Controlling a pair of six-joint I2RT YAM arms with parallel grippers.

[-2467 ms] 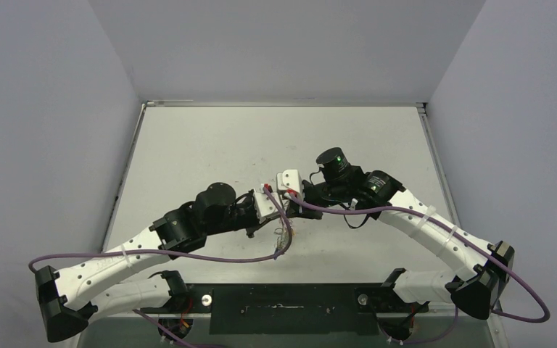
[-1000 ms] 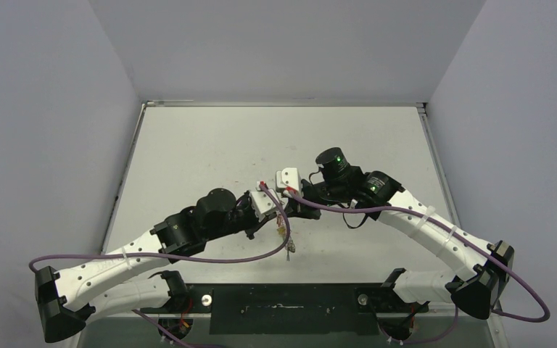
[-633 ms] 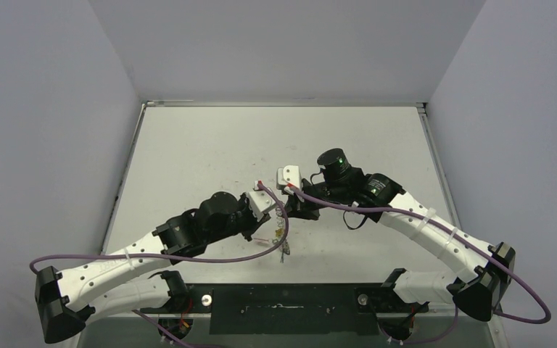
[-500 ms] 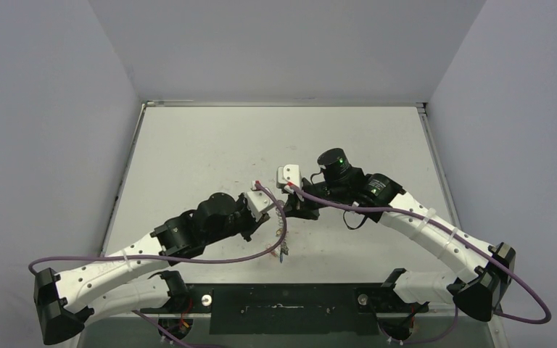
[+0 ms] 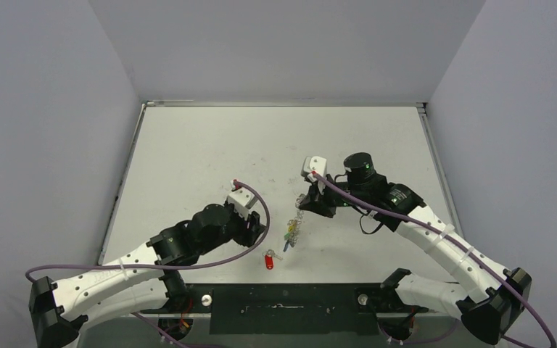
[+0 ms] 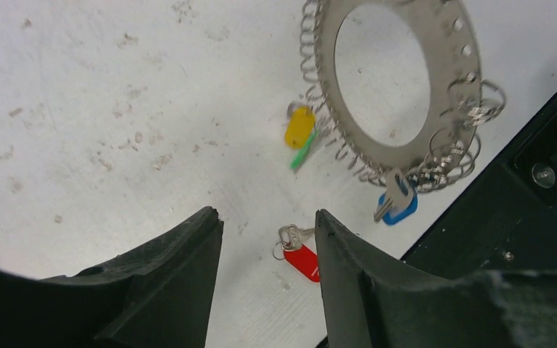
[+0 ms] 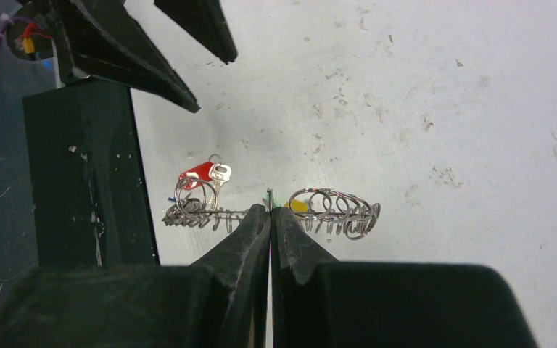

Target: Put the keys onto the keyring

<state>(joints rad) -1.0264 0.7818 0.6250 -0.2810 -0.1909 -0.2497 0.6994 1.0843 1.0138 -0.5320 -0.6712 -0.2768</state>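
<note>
My right gripper (image 7: 270, 209) is shut on the rim of the keyring (image 7: 333, 210), which it holds edge-on above the table; it shows too in the top view (image 5: 306, 205). In the left wrist view the keyring (image 6: 450, 72) is a grey ring edged with wire loops. A key with a blue tag (image 6: 397, 203) hangs from one of its lower loops. The key with a red tag (image 6: 301, 254) lies loose on the table (image 5: 269, 259). My left gripper (image 6: 267, 217) hovers open and empty well above the table.
Yellow (image 6: 299, 127) and green (image 6: 303, 148) tags hang from the ring's loops. A black plate (image 5: 283, 299) runs along the near table edge, close to the red key. Grey walls enclose the white table (image 5: 210, 145).
My left gripper has opened and drawn back to the left. The red-tagged key now lies on the table. My right gripper has carried the keyring a little to the right.
</note>
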